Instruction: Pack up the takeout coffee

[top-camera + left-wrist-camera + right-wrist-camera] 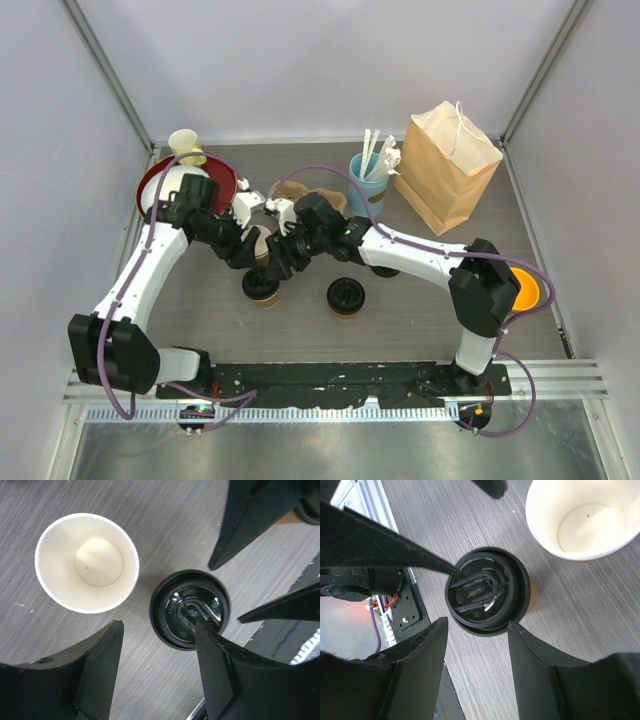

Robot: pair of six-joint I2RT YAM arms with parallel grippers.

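Where the two arms meet over the table (420, 330), one takeout coffee (262, 288) stands upright: a small tan paper cup under a round black sip lid. The second takeout coffee (346, 297), of the same look, stands near it on the right, apart from both grippers.

The top view shows the fingertips between the arm bodies. The wrist views show them: the left gripper (159, 627) has its fingers part open with nothing between them, and the right gripper (477, 623) also is part open and holds nothing. Both hang over the first coffee's lid; whether a finger touches it, I cannot tell.

The wrist views show the moulded relief in the lid's centre and, beside it, a lidless cup (86, 562), white inside. Only the top view shows the paper bag (447, 165) at the back right.
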